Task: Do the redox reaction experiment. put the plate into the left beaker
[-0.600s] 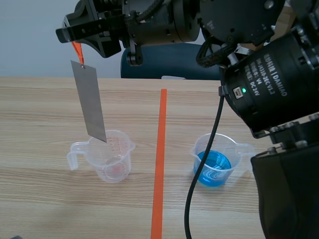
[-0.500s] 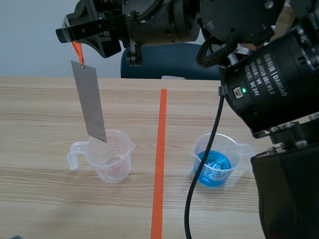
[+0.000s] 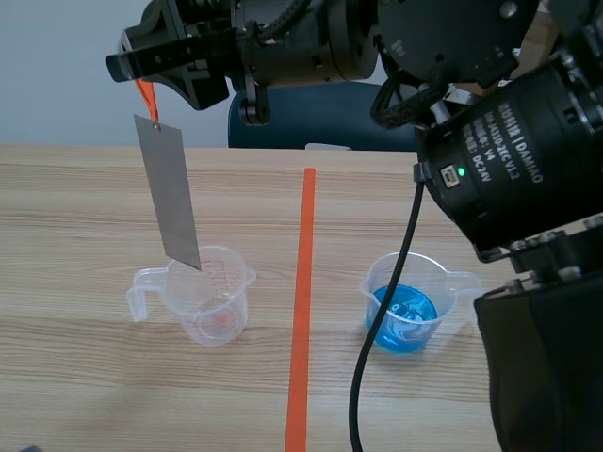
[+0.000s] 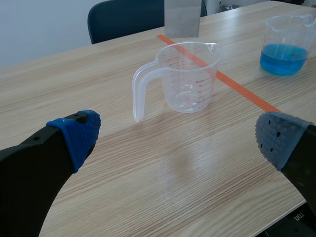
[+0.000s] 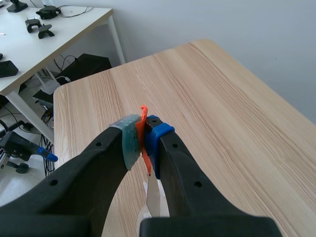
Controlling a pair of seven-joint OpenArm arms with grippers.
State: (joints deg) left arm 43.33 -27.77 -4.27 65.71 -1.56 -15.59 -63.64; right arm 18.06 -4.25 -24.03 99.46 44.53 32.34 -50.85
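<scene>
Plate (image 3: 170, 193), thin grey metal, hangs slightly tilted from an orange strip (image 3: 147, 99) pinched between the pads of the right gripper (image 3: 121, 66), which is raised at the far left. Its lower edge sits just over the rim of the left beaker (image 3: 205, 297), a clear jug with its handle to the left. An orange tape line (image 3: 303, 282) runs between this and the right beaker (image 3: 410, 301), which holds blue liquid (image 3: 405, 322). The left gripper (image 4: 180, 136) is low over the near table (image 3: 75, 207), fingers spread wide, holding nothing.
</scene>
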